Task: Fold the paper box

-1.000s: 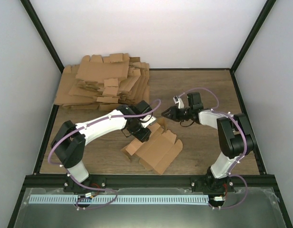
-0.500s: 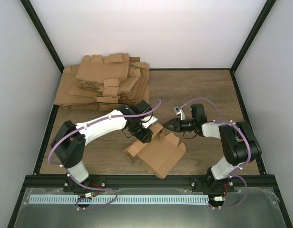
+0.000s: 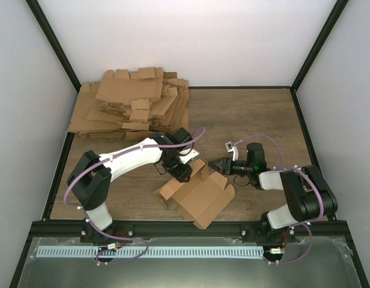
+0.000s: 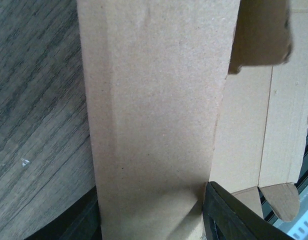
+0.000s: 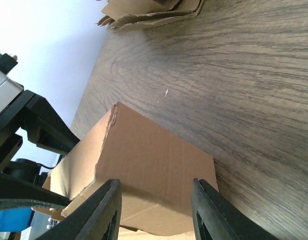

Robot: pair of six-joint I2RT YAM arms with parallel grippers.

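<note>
Holding the half-folded brown box near the front middle of the table, the left gripper pinches one upright panel between its fingers. The right gripper sits low at the box's right side, its fingers spread apart in front of a raised flap and apparently not clamping it. To fold well here, the left grip should probably anchor the panel firmly while the right presses the flap slowly along its crease, so the card bends at the score rather than buckling or sliding.
</note>
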